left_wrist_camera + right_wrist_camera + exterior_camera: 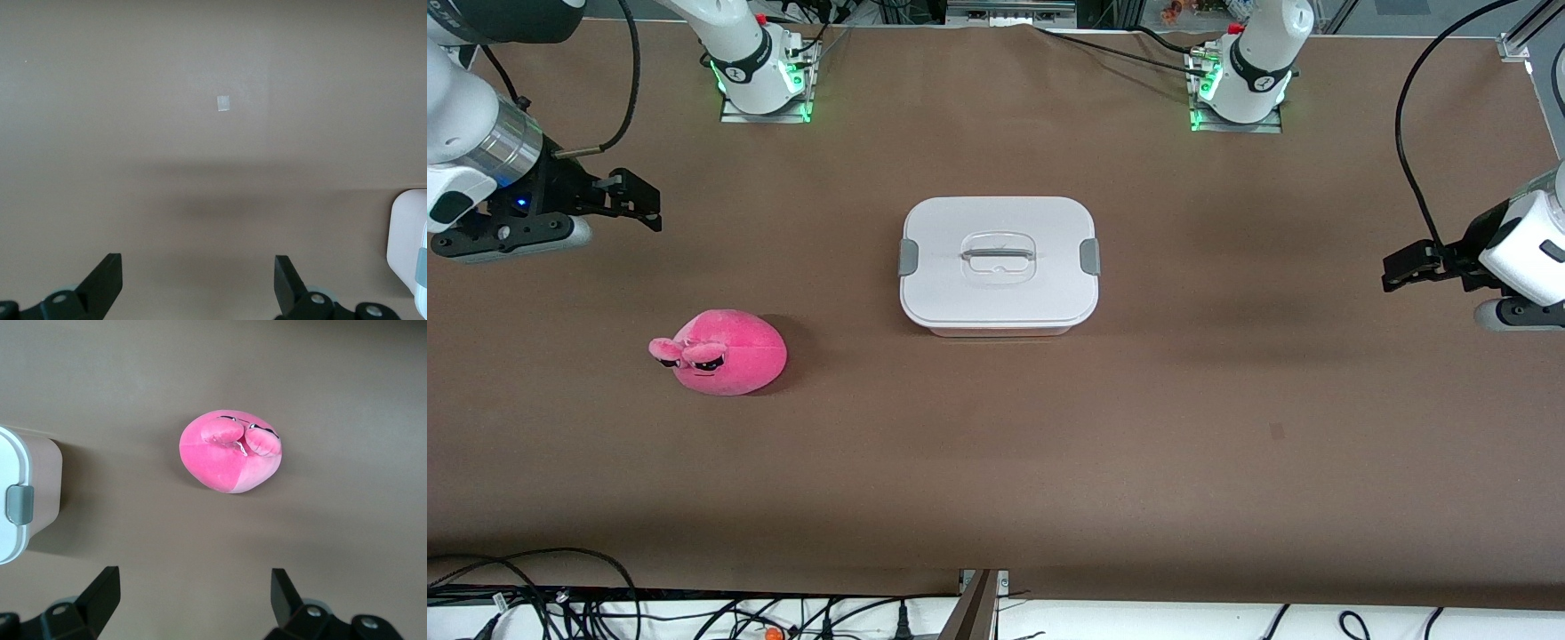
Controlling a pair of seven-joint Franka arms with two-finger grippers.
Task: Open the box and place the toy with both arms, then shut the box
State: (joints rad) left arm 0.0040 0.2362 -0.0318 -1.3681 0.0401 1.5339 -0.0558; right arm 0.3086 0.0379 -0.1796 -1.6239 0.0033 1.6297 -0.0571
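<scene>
The box stands shut in the middle of the table, its white lid on with grey side clips and a clear handle. One end of it shows in the right wrist view and a corner in the left wrist view. The pink plush toy lies on the table toward the right arm's end, nearer the front camera than the box; it also shows in the right wrist view. My right gripper is open and empty, up in the air at its end of the table. My left gripper is open and empty above its end.
The brown table surface has a small pale tape mark. The arms' bases stand along the edge farthest from the front camera. Cables hang below the nearest edge.
</scene>
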